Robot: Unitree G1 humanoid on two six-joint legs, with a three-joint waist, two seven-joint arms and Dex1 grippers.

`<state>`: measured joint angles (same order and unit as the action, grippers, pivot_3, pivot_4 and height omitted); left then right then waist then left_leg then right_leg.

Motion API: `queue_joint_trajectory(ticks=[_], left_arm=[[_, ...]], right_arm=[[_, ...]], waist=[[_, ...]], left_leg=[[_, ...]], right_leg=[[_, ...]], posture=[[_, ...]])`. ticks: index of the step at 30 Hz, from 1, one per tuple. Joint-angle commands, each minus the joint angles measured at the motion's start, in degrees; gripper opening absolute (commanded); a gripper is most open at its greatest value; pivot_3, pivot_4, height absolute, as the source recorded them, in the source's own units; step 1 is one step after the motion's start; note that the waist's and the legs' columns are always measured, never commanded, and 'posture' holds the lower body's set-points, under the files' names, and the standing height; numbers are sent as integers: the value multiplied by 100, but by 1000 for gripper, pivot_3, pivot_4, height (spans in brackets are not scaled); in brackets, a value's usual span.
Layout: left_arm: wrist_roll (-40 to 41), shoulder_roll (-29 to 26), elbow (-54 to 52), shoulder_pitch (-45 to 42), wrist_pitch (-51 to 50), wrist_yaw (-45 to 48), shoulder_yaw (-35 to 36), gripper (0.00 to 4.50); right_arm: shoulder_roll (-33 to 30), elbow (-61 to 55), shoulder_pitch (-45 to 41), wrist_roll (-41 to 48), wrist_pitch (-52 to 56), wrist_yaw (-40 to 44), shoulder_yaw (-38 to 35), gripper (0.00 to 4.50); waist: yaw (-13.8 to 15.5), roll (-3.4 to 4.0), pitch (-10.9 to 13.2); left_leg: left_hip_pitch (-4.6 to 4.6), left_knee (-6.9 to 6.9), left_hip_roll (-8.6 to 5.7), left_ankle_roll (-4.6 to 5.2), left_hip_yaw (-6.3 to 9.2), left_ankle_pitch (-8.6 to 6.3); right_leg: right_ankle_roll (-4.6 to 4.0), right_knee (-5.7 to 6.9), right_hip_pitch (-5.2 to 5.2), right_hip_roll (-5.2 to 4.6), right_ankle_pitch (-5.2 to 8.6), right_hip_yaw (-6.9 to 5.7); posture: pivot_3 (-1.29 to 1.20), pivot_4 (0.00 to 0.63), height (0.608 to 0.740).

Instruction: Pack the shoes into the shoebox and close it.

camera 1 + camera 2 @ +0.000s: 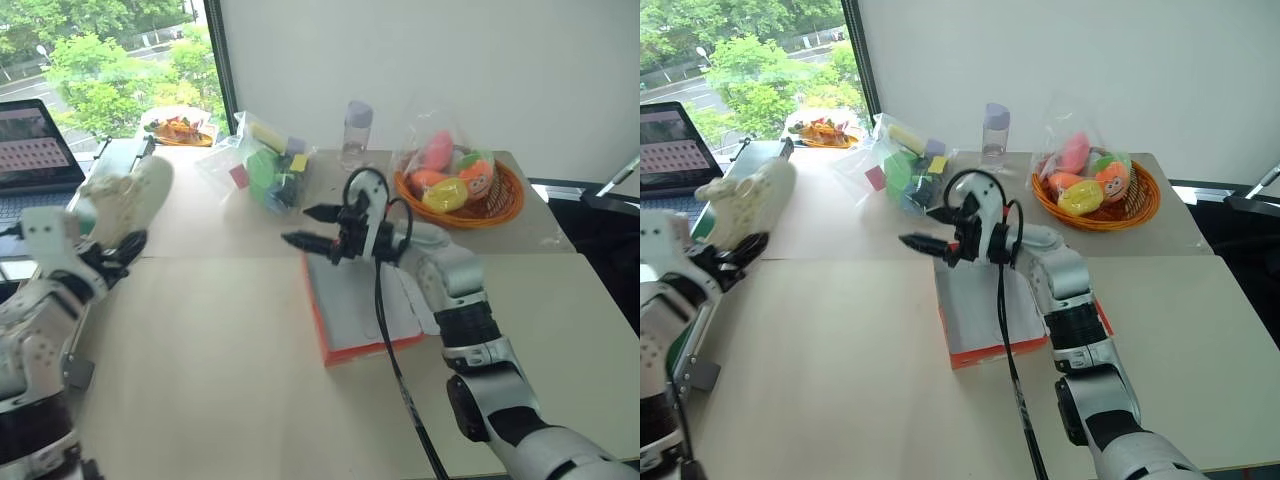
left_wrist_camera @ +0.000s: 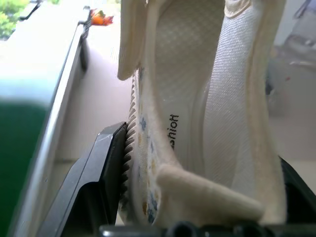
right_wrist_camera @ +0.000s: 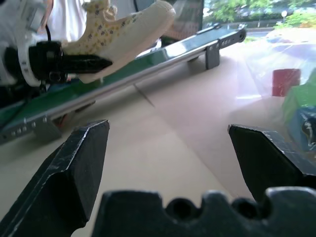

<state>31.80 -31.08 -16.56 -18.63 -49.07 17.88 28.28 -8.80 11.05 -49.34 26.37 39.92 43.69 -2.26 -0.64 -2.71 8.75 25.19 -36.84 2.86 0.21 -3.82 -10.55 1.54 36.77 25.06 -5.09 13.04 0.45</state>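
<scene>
left gripper (image 1: 112,250) grips a cream shoe (image 1: 125,200) above the table (image 1: 220,360).

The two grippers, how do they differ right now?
The left gripper is shut on a cream shoe, lifted off the table at its left edge; the right gripper is open and holds nothing. The right one hovers over the shoebox; the left is far from it. Both have black fingers.

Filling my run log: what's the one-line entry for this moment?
left end effector: holds shoe aloft | right end effector: open above shoebox
</scene>
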Motion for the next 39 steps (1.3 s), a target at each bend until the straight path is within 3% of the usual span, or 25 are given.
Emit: queue_joint_trajectory(ticks=[1, 8, 19, 22, 31, 34, 36, 39], left_arm=[[94, 448, -583, -416, -131, -418, -655, 2680], [-86, 1208, -595, -981, -80, -634, -1817, 2680], [-250, 1904, -764, -946, -157, -794, -2718, 2680], [-212, 1873, -814, -964, -216, -803, -2608, 2666], [149, 1594, -1031, -979, -667, -668, -2273, 2666], [587, 1383, -1346, -878, -934, -408, -2068, 3802], [740, 1135, -1514, -820, -1147, -324, -1928, 4498], [1001, 875, -1672, -702, -1289, -213, -1719, 4500]], right_arm=[[235, -24, -363, 837, 892, -846, -911, 4500], [638, -201, -467, 1556, 1895, -2112, -1643, 4500], [676, -303, -244, 1718, 1870, -2710, -1765, 4500], [690, -292, -203, 1730, 1815, -2754, -1770, 3874], [643, -178, -292, 1614, 1540, -2727, -1700, 1035], [534, -154, -347, 1513, 1420, -2701, -1627, 575], [389, -168, -425, 1500, 1416, -2702, -1623, 533], [103, -211, -576, 1600, 1603, -2654, -1629, 488]], waist=[[-14, 0, 0], [-53, 3, 2], [-39, 3, 2], [-51, 3, 2], [-46, 4, 2], [-52, 4, 3], [-50, 5, 4], [-37, 7, 5]], left_leg=[[-1, 0, 0, 0, -1, 0], [0, 0, 5, 3, 0, 2], [3, -5, 3, 6, 3, 4], [4, -5, 3, 6, 2, 4], [4, -5, 6, 6, 7, 4], [4, -5, 9, 6, 9, 4], [5, -5, 9, 6, 11, 4], [6, -5, 8, 6, 11, 4]], right_leg=[[0, 0, -2, 1, 0, 1], [0, 2, 2, 27, 0, 18], [7, -2, -1, 33, -1, 21], [8, -1, 0, 34, -1, 23], [8, -3, 0, 43, 0, 26], [7, -2, 1, 46, 0, 26], [8, -4, 1, 47, 0, 26], [8, -6, 0, 47, 0, 27]], posture=[[0, 150, 740], [0, 150, 740], [0, 150, 740], [0, 150, 740], [0, 150, 740], [0, 150, 740], [0, 150, 740], [0, 150, 740]])
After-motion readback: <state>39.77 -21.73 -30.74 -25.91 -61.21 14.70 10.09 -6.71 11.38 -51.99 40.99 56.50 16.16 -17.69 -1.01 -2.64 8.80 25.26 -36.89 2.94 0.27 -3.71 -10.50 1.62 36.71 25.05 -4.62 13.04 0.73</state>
